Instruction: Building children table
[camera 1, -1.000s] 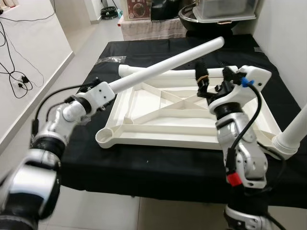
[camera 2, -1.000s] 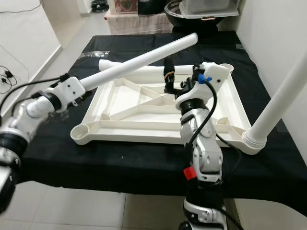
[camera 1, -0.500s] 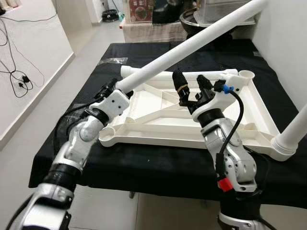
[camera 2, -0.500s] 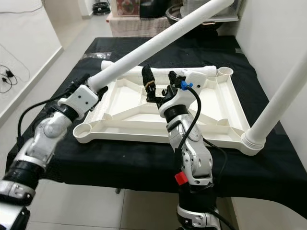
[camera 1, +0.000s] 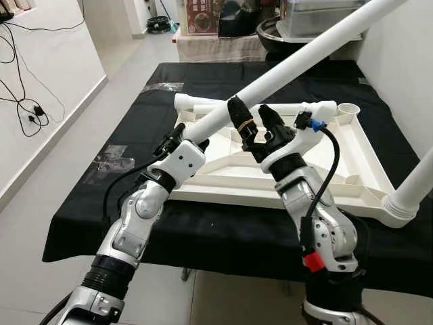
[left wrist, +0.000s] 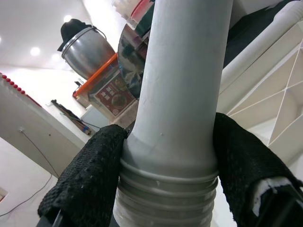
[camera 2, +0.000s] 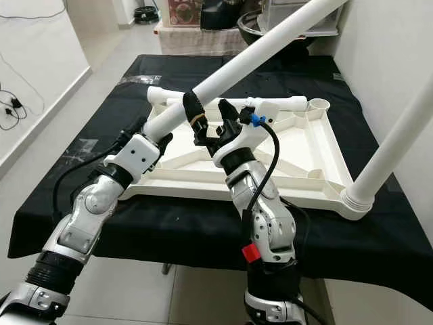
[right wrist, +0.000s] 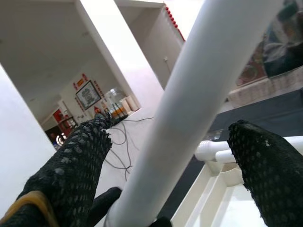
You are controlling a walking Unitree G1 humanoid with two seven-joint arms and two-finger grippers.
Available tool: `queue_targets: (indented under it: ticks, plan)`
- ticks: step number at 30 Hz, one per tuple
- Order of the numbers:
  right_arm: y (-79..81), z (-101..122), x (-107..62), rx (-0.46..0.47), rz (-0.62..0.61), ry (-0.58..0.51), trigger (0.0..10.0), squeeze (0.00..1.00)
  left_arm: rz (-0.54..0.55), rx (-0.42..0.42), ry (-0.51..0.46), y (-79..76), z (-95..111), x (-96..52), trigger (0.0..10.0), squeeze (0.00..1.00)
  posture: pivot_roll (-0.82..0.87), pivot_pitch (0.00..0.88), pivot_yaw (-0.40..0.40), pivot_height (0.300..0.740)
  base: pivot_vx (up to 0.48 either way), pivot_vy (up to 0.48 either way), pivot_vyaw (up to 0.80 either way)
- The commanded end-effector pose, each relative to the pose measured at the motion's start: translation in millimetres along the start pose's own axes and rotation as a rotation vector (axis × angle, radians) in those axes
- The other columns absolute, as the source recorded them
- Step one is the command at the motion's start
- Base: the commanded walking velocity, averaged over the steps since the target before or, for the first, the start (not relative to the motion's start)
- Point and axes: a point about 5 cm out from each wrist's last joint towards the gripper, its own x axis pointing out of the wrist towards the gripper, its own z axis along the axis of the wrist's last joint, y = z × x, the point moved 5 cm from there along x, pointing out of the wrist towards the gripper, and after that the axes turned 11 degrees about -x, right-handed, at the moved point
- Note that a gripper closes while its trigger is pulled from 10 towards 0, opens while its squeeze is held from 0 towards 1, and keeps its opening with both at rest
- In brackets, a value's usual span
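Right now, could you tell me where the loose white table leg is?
The table leg slants up over the upturned tabletop, its threaded end gripped in the left hand, with the right hand open around it just above.

No readable text, brand or number anywhere. Printed red-and-white box (camera 1: 203,15) on a cloth-draped surface beyond the far edge of the black-covered tabletop (camera 1: 135,169): lettering too small and blurred to read. Framed red wall sign (right wrist: 86,95) in the right wrist view: likewise illegible.
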Motion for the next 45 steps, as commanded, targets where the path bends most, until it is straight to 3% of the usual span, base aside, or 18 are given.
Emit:
queue_targets:
  ticks: [1, 5, 7, 12, 13, 32, 37, 43, 44, 45]
  plan:
    - [5.8, -3.5, -0.9, 0.012, 0.021, 0.011, 10.0, 0.0, 0.007, 0.006, -0.002, -0.3, 1.9, -0.9, 10.0, 0.0, 0.03, 0.072, 0.002, 0.74, 0.0, 0.0, 0.0]
    - [6.9, -10.5, 2.5, 0.026, 0.006, 0.023, 10.0, 0.0, -0.003, -0.013, -0.013, -14.3, 12.3, 1.3, 10.0, 0.0, 0.03, 0.069, 0.002, 0.74, 0.0, 0.0, 0.0]
    - [3.5, -15.1, 5.1, 0.025, -0.017, 0.033, 10.0, 0.0, -0.033, -0.037, -0.03, -30.2, 19.9, 1.3, 10.0, 0.0, 0.03, 0.069, -0.001, 0.74, 0.0, 0.0, 0.0]
    - [-1.0, -17.5, 6.7, 0.024, -0.041, 0.038, 10.0, 0.0, -0.07, -0.052, -0.041, -45.3, 25.0, -2.3, 10.0, 0.0, 0.03, 0.067, -0.002, 0.74, 0.0, 0.0, 0.0]
    - [-5.1, -18.8, 8.0, 0.027, -0.059, 0.04, 10.0, 0.0, -0.115, -0.05, -0.056, -60.5, 30.3, -8.5, 10.0, 0.0, 0.04, 0.066, -0.001, 0.74, 0.0, 0.0, 0.0]
    - [-30.5, -12.3, 12.0, 0.043, -0.168, 0.012, 10.0, 0.0, -0.158, -0.072, -0.048, -81.2, 35.1, -22.4, 10.0, 0.0, 0.04, 0.067, -0.003, 0.74, 0.0, 0.0, 0.0]
    - [-33.8, -14.1, 12.2, 0.112, -0.176, 0.016, 10.0, 0.0, -0.177, -0.072, -0.048, -83.8, 35.7, -27.4, 10.0, 0.0, 0.04, 0.068, -0.003, 0.74, 0.0, 0.0, 0.0]
    - [-35.3, -14.6, 12.5, 0.129, -0.169, 0.019, 10.0, 0.0, -0.185, -0.063, -0.046, -81.9, 33.9, -31.7, 10.0, 0.0, 0.04, 0.066, -0.004, 0.74, 0.0, 0.0, 0.0]
    - [-35.7, -14.5, 12.5, 0.129, -0.164, 0.018, 2.9, 0.0, -0.184, -0.054, -0.043, -79.3, 33.1, -32.6, 10.0, 0.0, 0.04, 0.068, -0.005, 0.74, 0.0, 0.0, 0.0]
    - [-35.7, -14.5, 12.5, 0.129, -0.164, 0.018, 2.9, 0.0, -0.184, -0.054, -0.043, -79.3, 33.1, -32.6, 10.0, 0.0, 0.04, 0.068, -0.005, 0.74, 0.0, 0.0, 0.0]
